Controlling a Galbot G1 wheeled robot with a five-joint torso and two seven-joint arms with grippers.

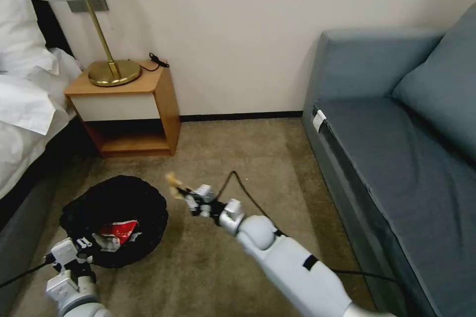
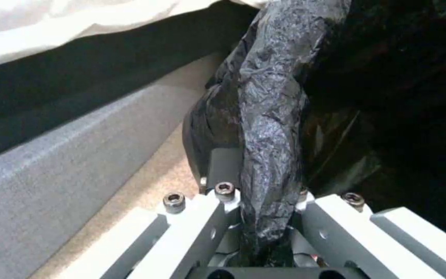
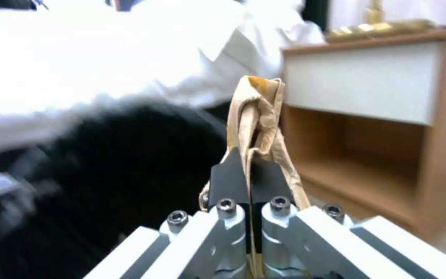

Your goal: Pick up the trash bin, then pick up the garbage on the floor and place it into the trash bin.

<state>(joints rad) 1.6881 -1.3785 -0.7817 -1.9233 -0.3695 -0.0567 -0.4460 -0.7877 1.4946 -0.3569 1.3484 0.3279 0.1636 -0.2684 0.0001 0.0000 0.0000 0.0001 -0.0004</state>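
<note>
The brown paper scrap [image 3: 256, 116] sits pinched between my right gripper's [image 1: 182, 197] closed fingers, held above the carpet just beside the trash bin [image 1: 115, 219]. A red-and-white packet [image 1: 117, 233] lies inside the bin. My left gripper [image 2: 264, 186] is clamped tight on its bagged rim.

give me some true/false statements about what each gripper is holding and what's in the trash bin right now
1. The right gripper is shut on a brown paper scrap. True.
2. The left gripper hangs open above the carpet. False: it is shut on the bag-lined rim of the trash bin.
3. A red-and-white packet lies inside the bin. True.
4. The paper scrap is already in the bin. False: it is held in the air beside the bin.
5. The lamp stands on the sofa. False: it stands on the wooden nightstand.
</note>
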